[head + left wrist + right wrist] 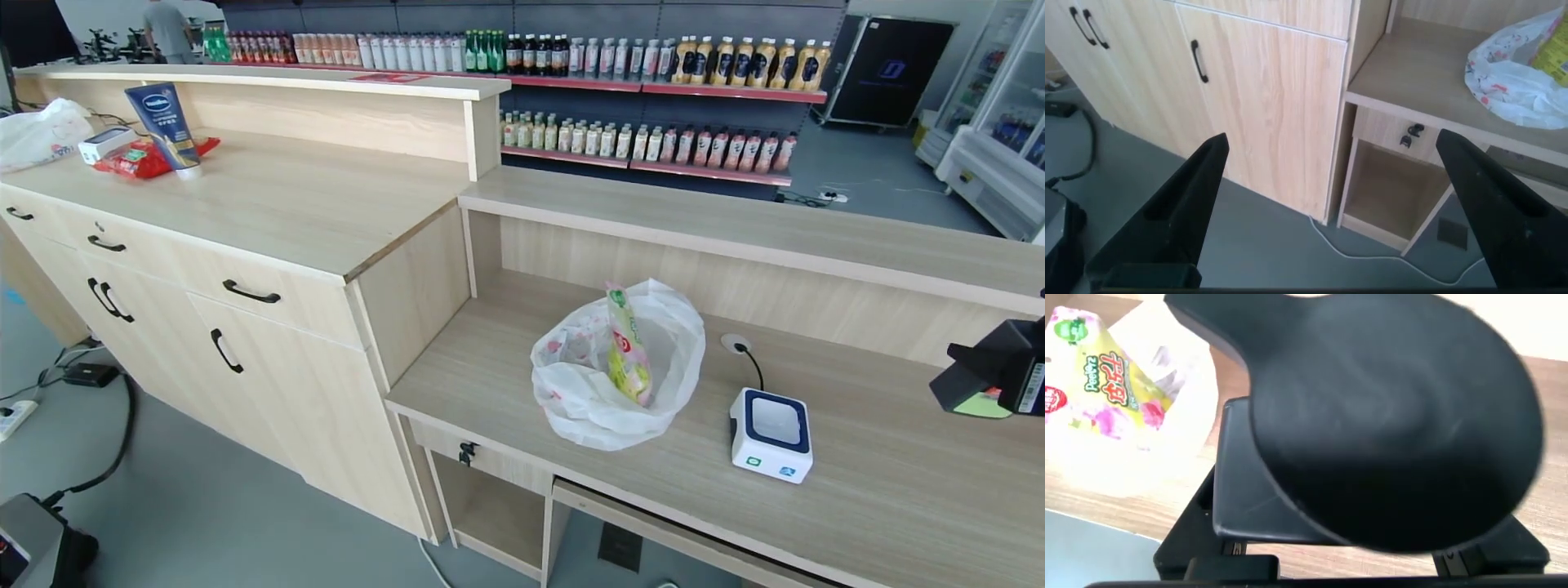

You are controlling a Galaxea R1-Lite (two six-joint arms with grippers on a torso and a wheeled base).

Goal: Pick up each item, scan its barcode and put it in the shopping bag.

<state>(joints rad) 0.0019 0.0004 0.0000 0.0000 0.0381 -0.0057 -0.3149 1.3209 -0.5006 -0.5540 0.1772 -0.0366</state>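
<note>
A white plastic shopping bag (588, 400) lies open on the low counter (898, 490) with a green-yellow snack packet (629, 351) standing in it. Right of the bag sits the white and blue scanner (771, 433). My right gripper (992, 380) hangs at the far right above the counter, shut on a black item (1388, 416) that carries a white barcode label (1033, 385). Past that item, the right wrist view shows the snack packet (1102, 384) in the bag. My left gripper (1331, 220) is open with nothing in it, held higher than the low counter, left of the bag (1519, 69).
On the higher counter to the left stand a blue tube (163, 126), a red packet (139, 161), a small white box (106, 143) and another white bag (41, 131). Shelves of bottles (653, 65) run behind. Cables (106, 457) lie on the floor.
</note>
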